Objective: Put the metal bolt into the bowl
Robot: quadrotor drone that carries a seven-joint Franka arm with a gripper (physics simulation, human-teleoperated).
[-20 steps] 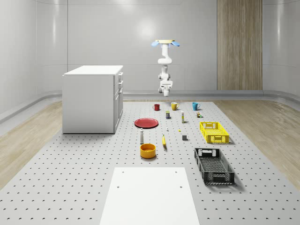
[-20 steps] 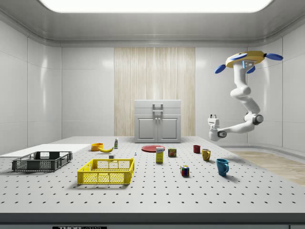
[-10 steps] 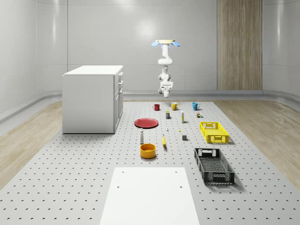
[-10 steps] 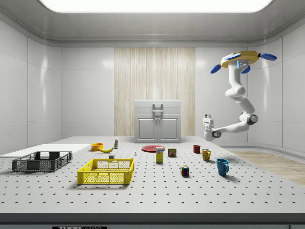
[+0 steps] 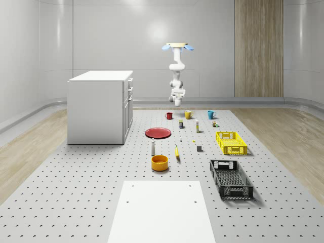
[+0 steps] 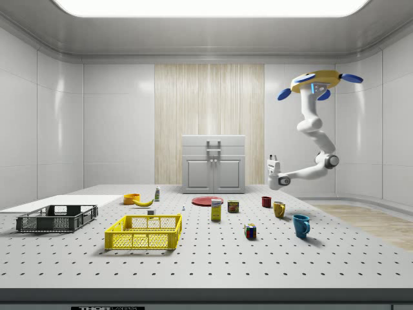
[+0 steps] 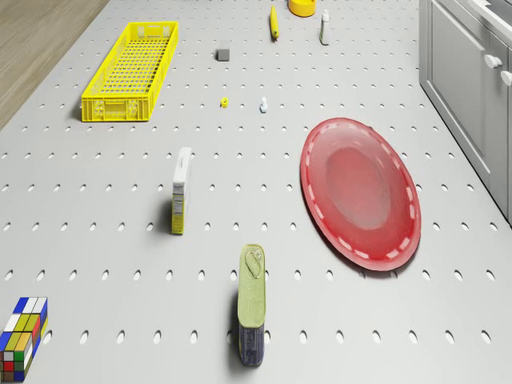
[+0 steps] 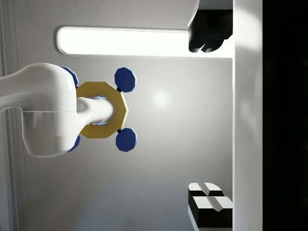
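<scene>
Above three mugs (image 6: 280,208), hovering drone (image 6: 315,82), one gripper (image 6: 273,157) spread, empty, one bowl (image 5: 159,162)

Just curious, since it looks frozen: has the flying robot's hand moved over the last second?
Yes. In the side view the hand has shifted toward the view's left, closer to the cabinet.

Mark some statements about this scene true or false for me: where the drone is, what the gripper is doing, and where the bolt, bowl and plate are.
1. The drone hovers high in the air at the mug end of the table. True.
2. The gripper is shut on the metal bolt. False: its fingers are open and empty, and the bolt lies on the table.
3. The bowl stands on the table close to the banana. True.
4. The red plate lies inside the yellow crate. False: it lies on the table, near the cabinet.
</scene>
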